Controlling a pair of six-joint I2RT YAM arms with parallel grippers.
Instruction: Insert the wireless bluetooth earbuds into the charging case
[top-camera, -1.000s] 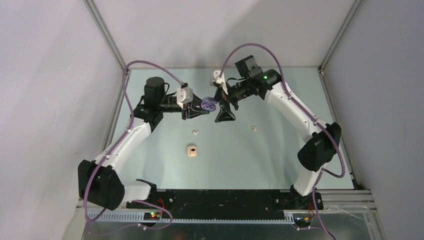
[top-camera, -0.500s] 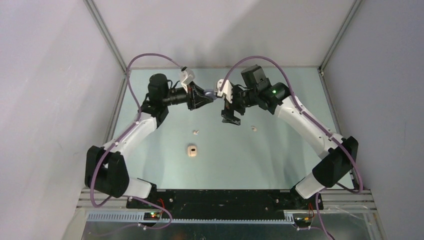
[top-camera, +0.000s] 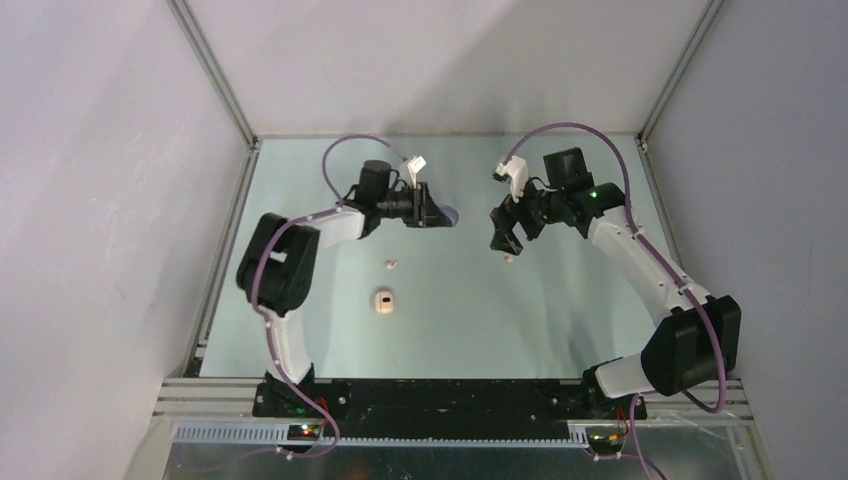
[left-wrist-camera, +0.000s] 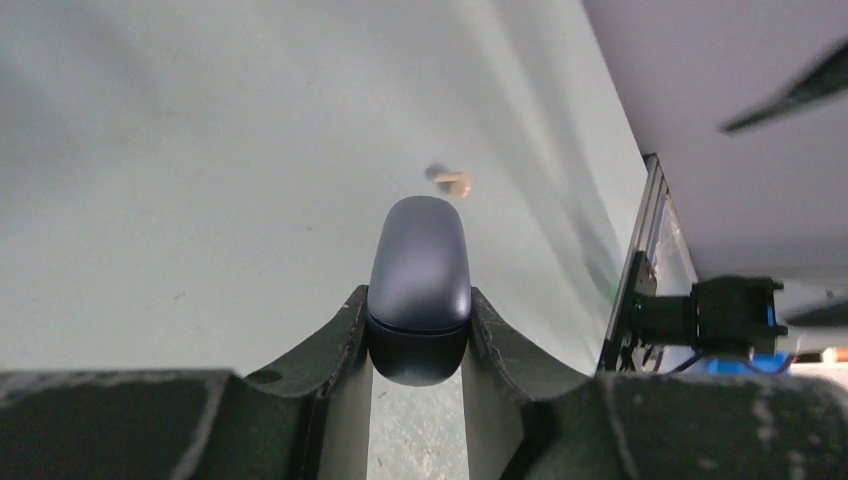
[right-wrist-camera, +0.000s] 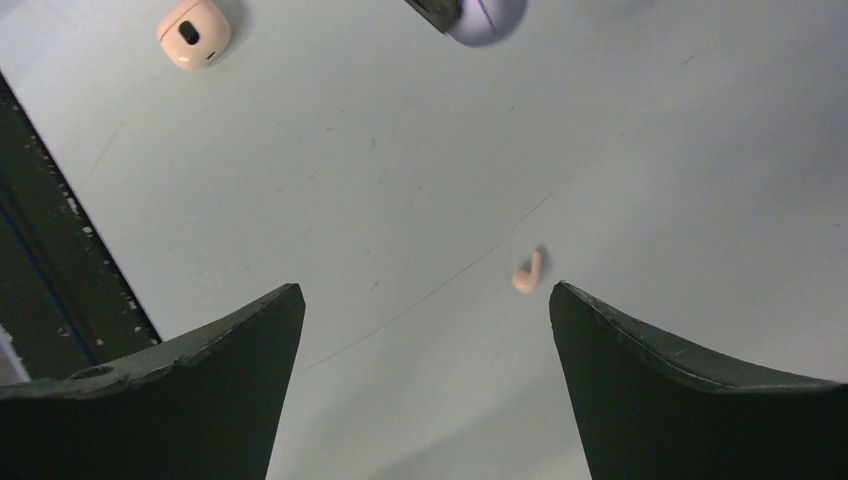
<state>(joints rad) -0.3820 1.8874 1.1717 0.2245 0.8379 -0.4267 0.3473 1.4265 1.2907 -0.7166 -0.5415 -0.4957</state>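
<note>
Left gripper (left-wrist-camera: 418, 300) clamped on closed lilac case (left-wrist-camera: 420, 250). Right gripper (right-wrist-camera: 425, 300) jaws wide apart over cream earbud (right-wrist-camera: 527, 273) lying on pale-green tabletop (top-camera: 570, 310). Second cream earbud (top-camera: 391, 265) near cream case (top-camera: 383, 302). Plain grey walls (top-camera: 100, 200) enclose three sides.

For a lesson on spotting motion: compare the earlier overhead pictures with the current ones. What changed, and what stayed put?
The right gripper pulled away rightward from the lilac case and now hangs open above a cream earbud. The left gripper kept its clamp on the case while its arm folded inward. The cream case and the other earbud stayed put.
</note>
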